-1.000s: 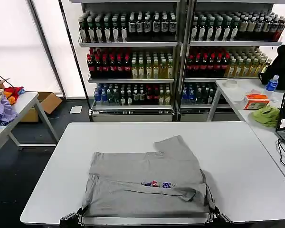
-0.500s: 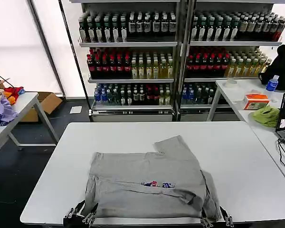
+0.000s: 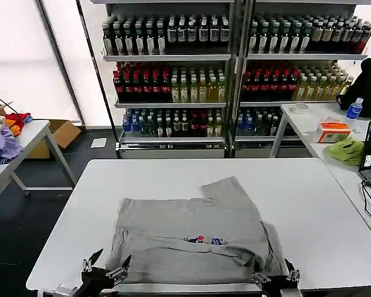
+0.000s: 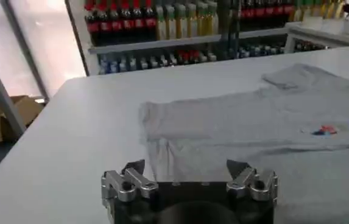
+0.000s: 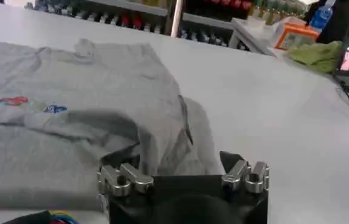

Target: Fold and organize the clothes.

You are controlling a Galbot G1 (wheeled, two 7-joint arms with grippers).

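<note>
From my head camera, the grey shirt [image 3: 195, 238] lies partly folded on the white worktop [image 3: 309, 210], toward the near edge and about midway between left and right. One sleeve sticks out at the far side, and the small multicolour print faces up near a fold that runs across the cloth. My left hand [image 3: 105, 270] sits at the near left corner of the shirt, fingers spread wide, with nothing between them. My right hand [image 3: 276, 276] sits at the near right corner, just off the hem, also spread and empty. A lime-green cloth [image 3: 347, 150] rests on a side table at the far right, and shelves of bottles [image 3: 173, 74] stand behind.

From my left wrist, my left hand [image 4: 189, 173] is wide apart, its two fingertips [image 4: 133, 167] hovering at the near edge of the shirt [image 4: 253, 131], whose left edge lies just beyond them. The bare worktop [image 4: 70, 140] spreads to the left.

From my right wrist, my right hand [image 5: 183, 171] is likewise wide and holds nothing, its fingertips [image 5: 230, 163] above the rumpled near right corner of the shirt [image 5: 77, 103]. The worktop [image 5: 271, 115] runs on bare to the right.
</note>
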